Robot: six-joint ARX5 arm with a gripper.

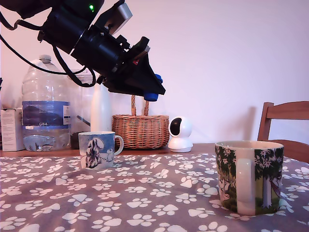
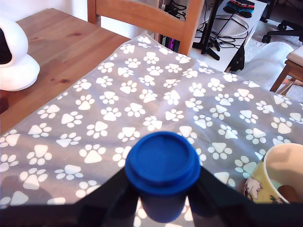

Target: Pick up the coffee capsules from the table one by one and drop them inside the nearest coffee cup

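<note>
My gripper (image 1: 151, 93) hangs high above the table, tilted downward, and it is shut on a bright blue coffee capsule (image 1: 151, 96). The wrist view shows that capsule (image 2: 162, 169) large between the black fingers (image 2: 116, 198), its round flat end facing the camera. The cream mug with green trees (image 1: 249, 176) stands on the paw-print cloth (image 1: 145, 193) at the exterior view's right, well below and to the right of the gripper. In the wrist view its cream rim (image 2: 284, 177), its inside and part of its patterned side show at the picture's edge, beside the capsule.
A smaller blue-and-white mug (image 1: 99, 149) stands at the exterior view's left. Behind it are a big water bottle (image 1: 44, 108), a wicker basket (image 1: 140, 129) and a white round camera (image 1: 180, 134). A wooden chair (image 1: 285, 128) stands at the table's right end.
</note>
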